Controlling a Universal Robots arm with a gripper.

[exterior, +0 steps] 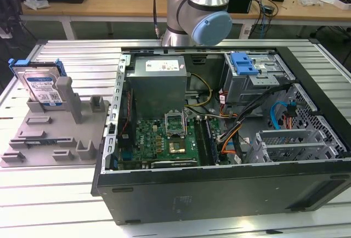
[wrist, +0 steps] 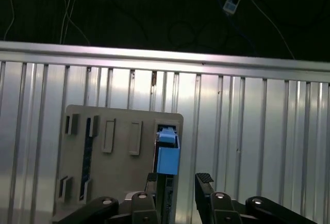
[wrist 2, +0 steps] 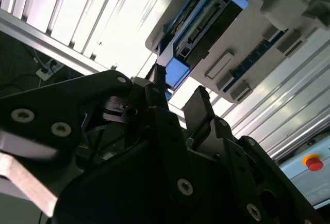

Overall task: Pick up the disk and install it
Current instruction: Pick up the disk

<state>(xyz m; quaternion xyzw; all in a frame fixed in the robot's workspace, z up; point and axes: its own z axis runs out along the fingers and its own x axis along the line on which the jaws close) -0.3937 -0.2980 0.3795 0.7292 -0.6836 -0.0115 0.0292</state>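
- The disk [exterior: 43,87] stands tilted on edge in a slot of the grey holder [exterior: 55,139]. The holder lies on the slatted counter [exterior: 71,51] at the exterior view's left, apart from the open computer case [exterior: 219,188].
- The end effector [wrist: 177,181] hangs above the holder, part open and gripping nothing. In the first wrist view, the disk's blue-framed edge lines up roughly between the two fingers [wrist: 203,178].
- We judge the step in hand to be the approach for the grasp.
- To do it well, we would centre the disk between the fingers and keep them parallel to its flat faces.
- We would also come down straight, clear of the holder's posts, and close only once both pads overlap the frame.
- We count one disk, one holder, one case, one power-supply box [exterior: 156,81] and one end effector with two fingers.
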